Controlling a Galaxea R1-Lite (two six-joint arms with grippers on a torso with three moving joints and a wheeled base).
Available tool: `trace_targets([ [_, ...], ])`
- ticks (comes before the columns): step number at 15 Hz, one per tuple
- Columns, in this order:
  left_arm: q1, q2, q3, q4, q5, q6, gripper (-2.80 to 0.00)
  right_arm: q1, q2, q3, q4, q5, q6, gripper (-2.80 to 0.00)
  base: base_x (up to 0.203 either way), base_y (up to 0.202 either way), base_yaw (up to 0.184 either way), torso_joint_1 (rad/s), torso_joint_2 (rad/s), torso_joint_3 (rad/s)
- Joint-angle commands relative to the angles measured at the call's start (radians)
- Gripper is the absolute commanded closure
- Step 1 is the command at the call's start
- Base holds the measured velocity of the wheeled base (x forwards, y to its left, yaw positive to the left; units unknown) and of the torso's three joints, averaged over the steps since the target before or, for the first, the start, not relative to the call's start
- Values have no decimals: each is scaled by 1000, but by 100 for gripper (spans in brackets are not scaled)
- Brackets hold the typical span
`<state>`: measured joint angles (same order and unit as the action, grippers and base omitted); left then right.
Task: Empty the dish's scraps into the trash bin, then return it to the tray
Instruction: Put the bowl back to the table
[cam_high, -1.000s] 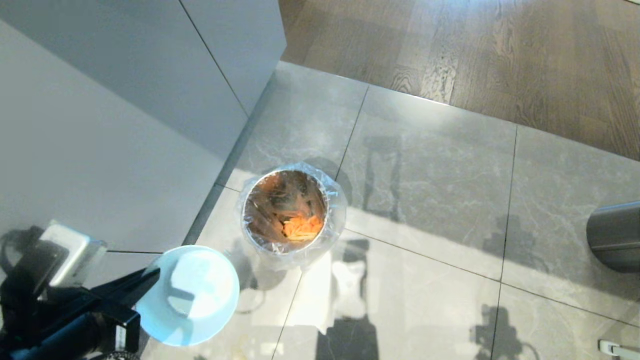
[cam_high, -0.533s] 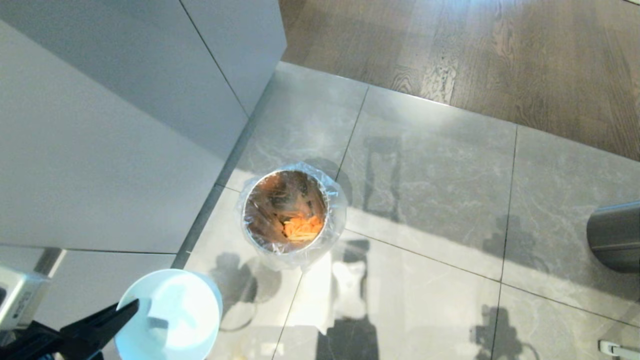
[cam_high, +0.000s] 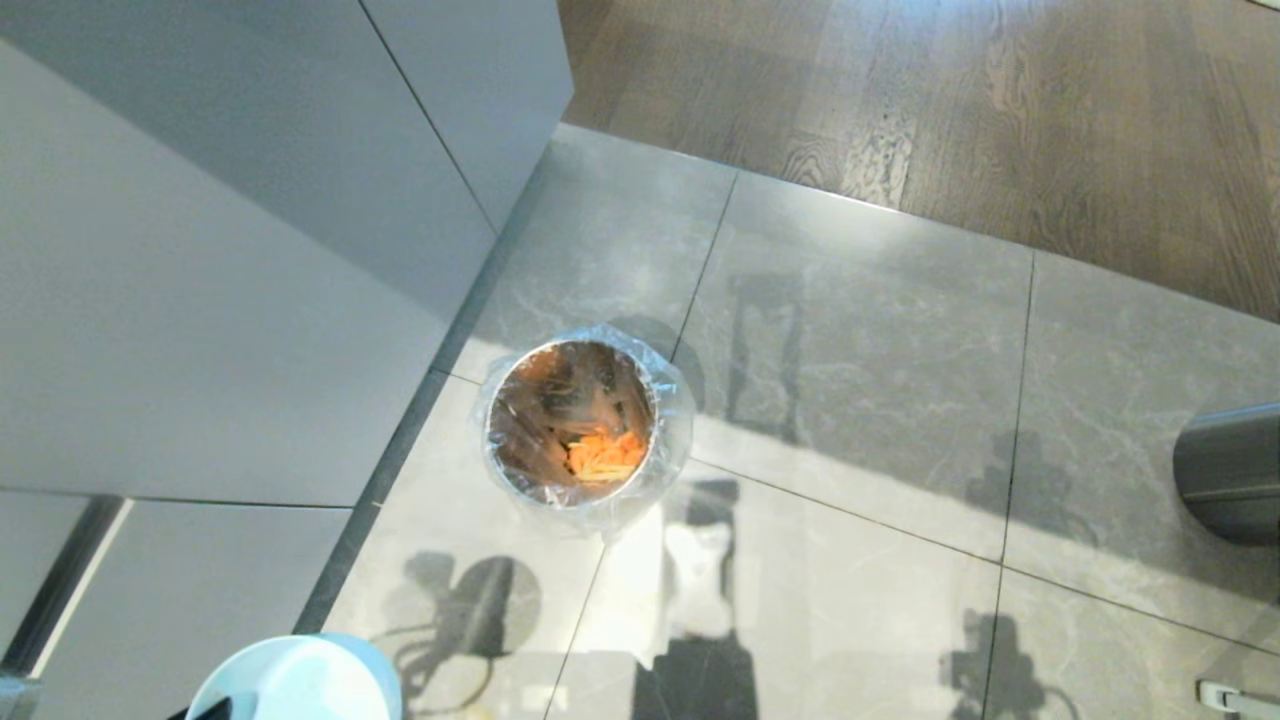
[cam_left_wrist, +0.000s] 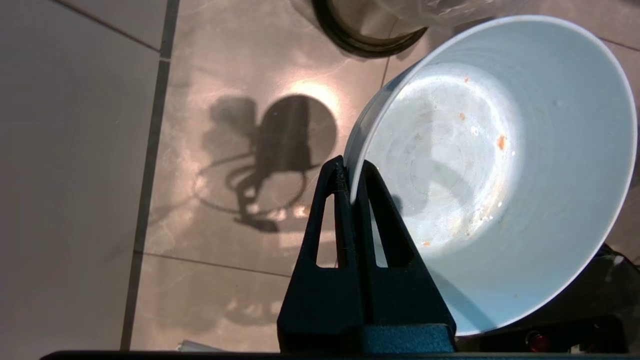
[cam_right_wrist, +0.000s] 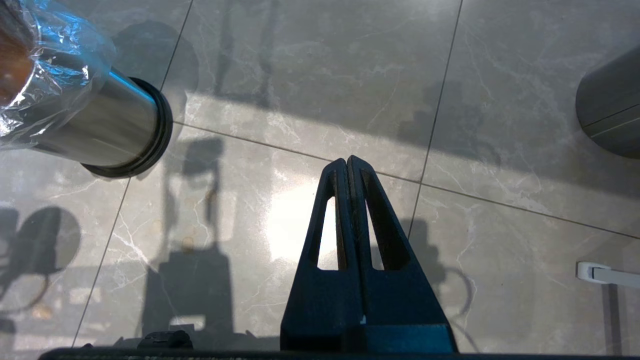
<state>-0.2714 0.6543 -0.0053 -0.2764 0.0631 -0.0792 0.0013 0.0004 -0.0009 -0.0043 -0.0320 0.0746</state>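
Left gripper (cam_left_wrist: 351, 172) clamped on dish (cam_left_wrist: 492, 170) rim, dish emptied, at bin's (cam_high: 577, 425) 7 o'clock in head view; tray unseen, right gripper (cam_right_wrist: 347, 161) shut, idle.

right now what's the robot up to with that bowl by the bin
The left gripper has its fingers shut on the rim of the pale blue dish, which shows only a few orange specks inside. The scraps lie in the bag-lined trash bin on the tiled floor. The dish sits low at the head view's edge, apart from the bin. The right gripper hangs shut and empty over the floor.
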Motion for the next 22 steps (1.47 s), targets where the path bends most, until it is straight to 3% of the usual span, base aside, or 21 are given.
trace_targets([
  [1,28,-106,5,69,1,3,0,0,0,1,0,0,1,0,0,0,0,0,0,0],
  [8,148,-320,5,242,-37,12,0,0,0,0,0,0,1,0,0,0,0,0,0,0],
  [14,173,-367,5,256,-39,18,0,0,0,-1,0,0,1,0,0,0,0,0,0,0],
  [18,277,-398,5,256,-40,15,0,0,0,0,0,0,1,0,0,0,0,0,0,0],
  [22,286,-484,5,257,-40,15,0,0,0,0,0,0,1,0,0,0,0,0,0,0],
])
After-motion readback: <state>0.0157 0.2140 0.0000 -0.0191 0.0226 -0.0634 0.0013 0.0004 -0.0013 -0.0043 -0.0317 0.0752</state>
